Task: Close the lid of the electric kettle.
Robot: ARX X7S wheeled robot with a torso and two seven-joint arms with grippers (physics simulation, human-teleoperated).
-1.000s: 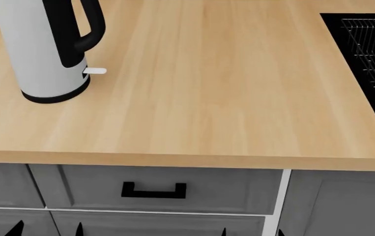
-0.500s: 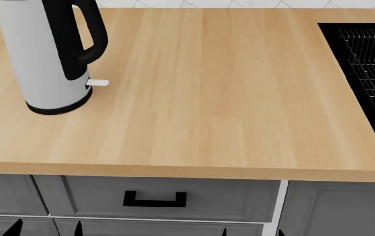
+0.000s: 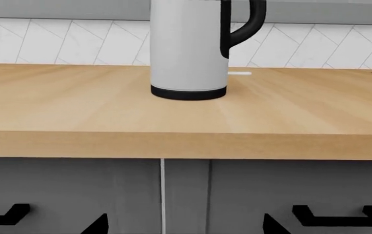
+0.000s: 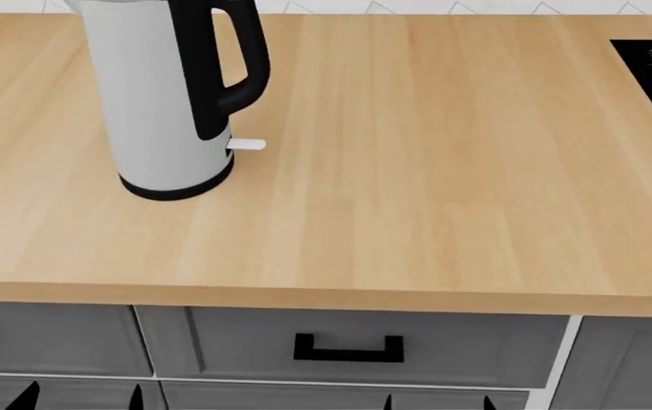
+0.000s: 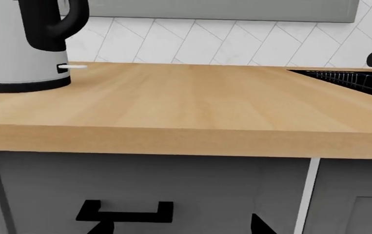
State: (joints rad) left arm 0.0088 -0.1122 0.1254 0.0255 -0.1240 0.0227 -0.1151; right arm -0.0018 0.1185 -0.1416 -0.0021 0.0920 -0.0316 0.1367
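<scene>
Wooden countertop [image 4: 417, 171] above grey drawers [image 4: 349, 346]. Both arms low, below the counter edge: only black tips of left gripper [image 4: 80, 397] and right gripper [image 4: 437, 401] visible, spread apart, holding nothing. Electric kettle [image 4: 166, 102] upright, well above and beyond left gripper; lid out of view.

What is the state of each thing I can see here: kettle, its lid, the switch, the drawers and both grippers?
Electric kettle: upright on the wooden counter, untouched.
Lid: out of frame, cannot tell.
Switch tab: sticks out level at the base.
Drawer: shut.
Left gripper: low before the cabinets, tips apart, empty.
Right gripper: same, tips apart, empty.
</scene>
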